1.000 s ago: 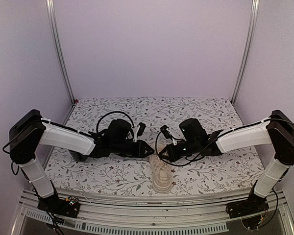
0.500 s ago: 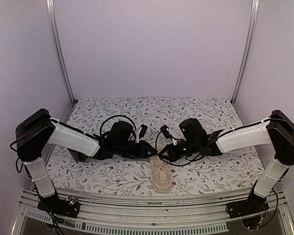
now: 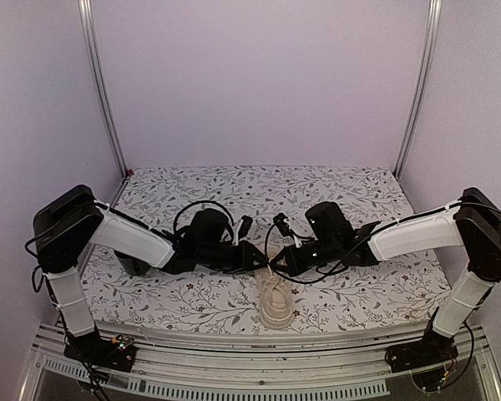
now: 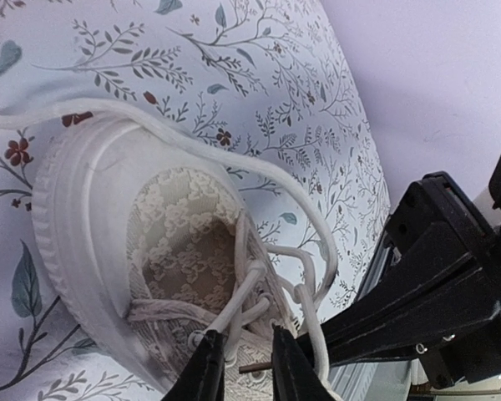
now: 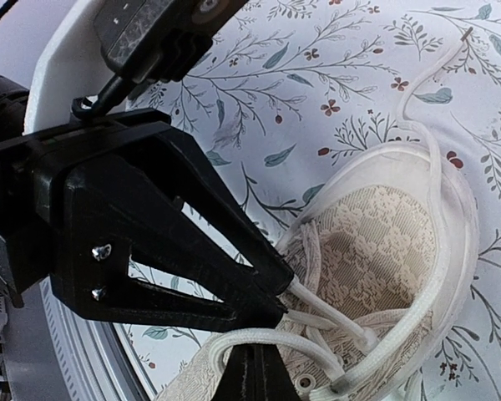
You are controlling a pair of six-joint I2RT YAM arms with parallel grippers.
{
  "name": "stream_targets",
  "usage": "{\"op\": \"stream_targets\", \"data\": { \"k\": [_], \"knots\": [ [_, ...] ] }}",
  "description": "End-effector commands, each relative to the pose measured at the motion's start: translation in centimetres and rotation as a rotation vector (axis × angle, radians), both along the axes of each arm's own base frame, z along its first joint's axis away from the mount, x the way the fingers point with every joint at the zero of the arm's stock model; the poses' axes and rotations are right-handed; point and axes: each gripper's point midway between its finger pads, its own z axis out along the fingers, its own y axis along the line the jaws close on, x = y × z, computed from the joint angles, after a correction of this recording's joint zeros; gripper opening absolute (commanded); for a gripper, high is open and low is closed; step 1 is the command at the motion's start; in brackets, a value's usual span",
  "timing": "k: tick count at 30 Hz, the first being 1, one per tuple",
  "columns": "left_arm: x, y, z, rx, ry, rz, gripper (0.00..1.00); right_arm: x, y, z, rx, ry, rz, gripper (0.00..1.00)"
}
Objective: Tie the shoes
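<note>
The cream sneaker [image 3: 275, 307] lies at six o'clock on the table [image 3: 192, 188], near the front edge, on a leaf-print cover [image 4: 108, 50]. Both arms reach low and inward, meeting over the sneaker's twelve o'clock end. The left gripper [image 4: 246, 368] comes from nine o'clock, its jaws narrowed onto the laces [image 5: 317, 313]. The right gripper [image 5: 252, 368], from three o'clock, is closed tight; whether it pinches a lace is unclear. A loose lace end [image 5: 438, 58] trails across the cover. Black cables [image 3: 202, 205] loop above the wrists.

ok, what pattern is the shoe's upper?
The shoe has a cream floral-lace upper; clearest in the left wrist view.
</note>
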Motion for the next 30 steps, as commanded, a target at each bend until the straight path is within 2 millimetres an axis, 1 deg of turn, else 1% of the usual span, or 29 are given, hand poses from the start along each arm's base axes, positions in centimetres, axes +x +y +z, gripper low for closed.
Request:
{"op": "stream_targets", "data": {
  "k": [1,5,8,13,22,30],
  "knots": [
    [0.4,-0.9,1.3,-0.071,-0.007,-0.017,0.22,-0.1,0.3,-0.3,0.008,-0.003,0.003,0.02],
    [0.2,-0.7,1.3,-0.088,0.019,-0.007,0.3,0.0,0.1,-0.2,0.007,-0.009,-0.007,0.02],
    [0.1,-0.9,1.8,-0.12,0.03,-0.01,0.31,0.1,0.2,-0.2,0.01,-0.011,-0.008,0.02],
    [-0.5,-1.4,2.7,-0.198,0.066,-0.025,0.27,0.1,0.3,-0.1,0.018,-0.01,-0.005,0.02],
    [-1.2,-1.9,3.0,-0.251,0.105,-0.044,0.19,0.0,0.4,-0.7,0.013,0.004,0.001,0.02],
    [-1.4,-2.0,3.3,-0.257,0.106,-0.042,0.15,-0.1,0.5,-1.3,0.005,0.016,0.006,0.02]
  ]
}}
